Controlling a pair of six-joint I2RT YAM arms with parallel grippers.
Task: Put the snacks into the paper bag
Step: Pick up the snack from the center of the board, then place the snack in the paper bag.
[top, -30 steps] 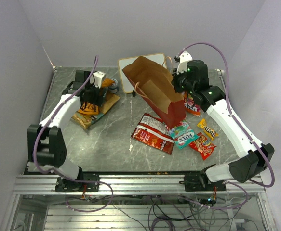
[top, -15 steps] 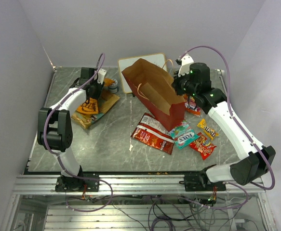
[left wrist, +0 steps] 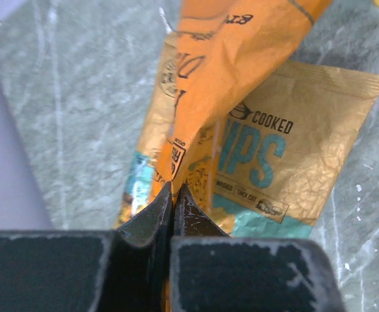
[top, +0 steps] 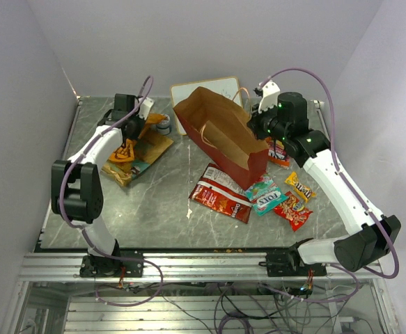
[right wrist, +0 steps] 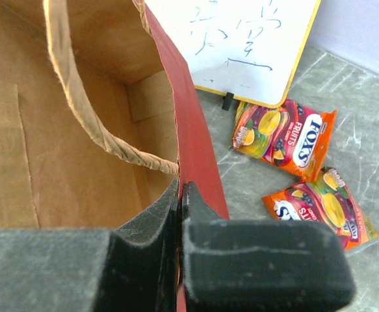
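The paper bag (top: 220,136), red outside and brown inside, stands tilted at the table's middle back with its mouth facing up and left. My right gripper (right wrist: 180,188) is shut on its right rim (right wrist: 196,149), beside a twisted handle (right wrist: 91,123). At the far left, my left gripper (left wrist: 174,188) is shut on the edge of an orange snack packet (left wrist: 235,58), which hangs over a gold and teal chips packet (left wrist: 293,156). Lying in front of the paper bag are a long red chip bag (top: 220,195), teal packets (top: 264,193), a yellow packet (top: 300,186) and a red packet (top: 293,211).
A small whiteboard (top: 203,90) with a yellow rim leans behind the bag. Two orange fruit-candy packets (right wrist: 283,140) lie on the table right of the bag, below the whiteboard. A small round object (top: 162,125) sits between the left packets and the bag.
My left gripper has shut on the orange packet, with that arm now stretched farther back. The right gripper has barely shifted the bag's top.
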